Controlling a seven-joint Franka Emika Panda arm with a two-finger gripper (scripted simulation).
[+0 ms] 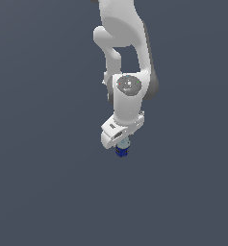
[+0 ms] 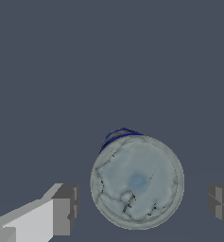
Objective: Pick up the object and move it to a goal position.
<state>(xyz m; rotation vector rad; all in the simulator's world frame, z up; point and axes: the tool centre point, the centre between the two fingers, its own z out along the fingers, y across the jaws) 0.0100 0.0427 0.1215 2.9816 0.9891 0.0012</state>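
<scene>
Tool [image 2: 141, 205] spread, straddling object [image 2: 137, 182]

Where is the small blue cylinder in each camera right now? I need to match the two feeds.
Exterior view: the blue cylinder peeks out just below the white hand, near the picture's centre.
Wrist view: seen from above, its pale round top fills the space between the two fingers, with gaps on both sides.
Shared landmark: the hand itself, directly over the cylinder in both.
</scene>
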